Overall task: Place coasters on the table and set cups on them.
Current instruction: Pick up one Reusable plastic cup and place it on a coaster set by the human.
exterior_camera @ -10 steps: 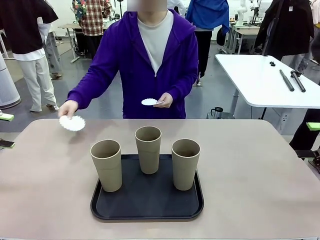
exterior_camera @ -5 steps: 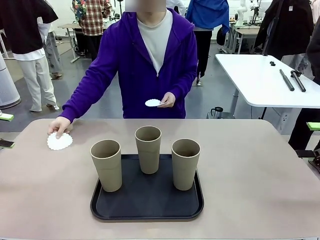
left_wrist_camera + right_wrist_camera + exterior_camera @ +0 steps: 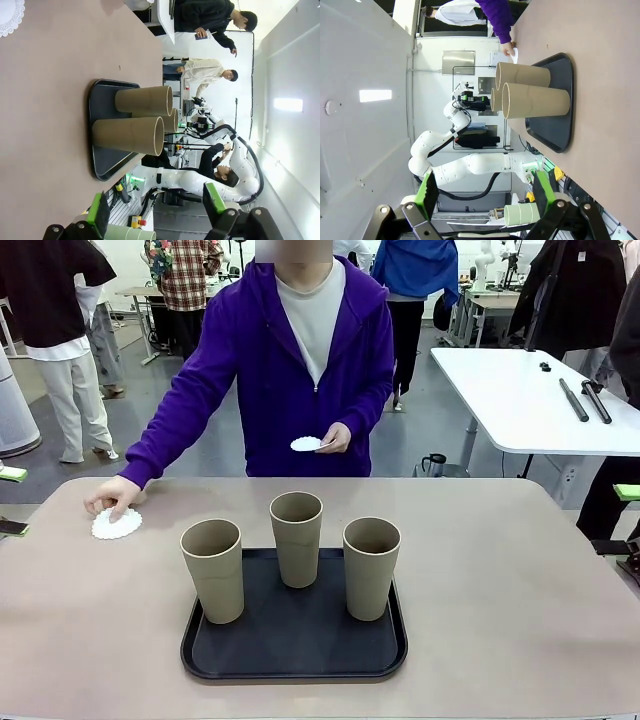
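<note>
The wide beige table (image 3: 500, 590) carries a black tray (image 3: 295, 662) near my side, and on it three tan cups stand upright: the left cup (image 3: 213, 570), the middle cup (image 3: 298, 538) farther back, and the right cup (image 3: 371, 568). Across from me a person's hand (image 3: 110, 502) presses one white coaster (image 3: 115, 528) flat on the tabletop left of the tray, while the other hand (image 3: 335, 438) holds a second coaster (image 3: 303, 444) off the table. My left claw (image 3: 157, 207) and my right claw (image 3: 485, 192) both gape wide, gripping nothing.
</note>
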`<state>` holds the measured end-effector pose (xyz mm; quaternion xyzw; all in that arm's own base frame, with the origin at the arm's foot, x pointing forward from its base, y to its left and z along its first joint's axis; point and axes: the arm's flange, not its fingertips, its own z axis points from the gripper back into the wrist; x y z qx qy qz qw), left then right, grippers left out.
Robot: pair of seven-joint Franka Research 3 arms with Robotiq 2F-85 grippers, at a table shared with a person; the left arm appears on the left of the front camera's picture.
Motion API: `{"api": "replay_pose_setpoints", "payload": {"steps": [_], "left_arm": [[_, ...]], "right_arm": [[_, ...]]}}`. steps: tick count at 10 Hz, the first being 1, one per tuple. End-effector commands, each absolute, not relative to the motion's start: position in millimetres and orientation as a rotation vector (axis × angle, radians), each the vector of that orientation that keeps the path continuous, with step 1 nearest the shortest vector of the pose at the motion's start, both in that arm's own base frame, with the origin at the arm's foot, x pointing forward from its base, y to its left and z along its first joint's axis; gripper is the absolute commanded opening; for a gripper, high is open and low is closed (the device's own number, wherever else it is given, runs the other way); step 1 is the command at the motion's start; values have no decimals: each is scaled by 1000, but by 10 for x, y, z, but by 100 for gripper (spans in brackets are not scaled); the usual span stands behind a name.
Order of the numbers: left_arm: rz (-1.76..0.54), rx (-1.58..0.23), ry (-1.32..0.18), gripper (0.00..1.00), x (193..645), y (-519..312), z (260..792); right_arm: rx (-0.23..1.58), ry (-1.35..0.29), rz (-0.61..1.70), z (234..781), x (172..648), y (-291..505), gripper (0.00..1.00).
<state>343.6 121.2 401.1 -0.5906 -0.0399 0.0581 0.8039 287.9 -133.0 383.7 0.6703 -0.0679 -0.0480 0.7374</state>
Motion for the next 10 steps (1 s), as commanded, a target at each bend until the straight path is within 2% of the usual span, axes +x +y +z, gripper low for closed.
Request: {"api": "replay_pose_setpoints", "payload": {"steps": [1, 8, 10], "left_arm": [[126, -1274, -92, 100, 3436, 1200, 4013], [125, -1265, -86, 100, 3436, 1212, 4010], [-314, -1060, -190, 100, 3538, 1016, 4540]], "right_arm": [[1478, -162, -110, 3848, 2887, -1340, 100], [1478, -162, -110, 3848, 2887, -1340, 100], [1478, -162, -110, 3848, 2887, -1340, 100]]}}
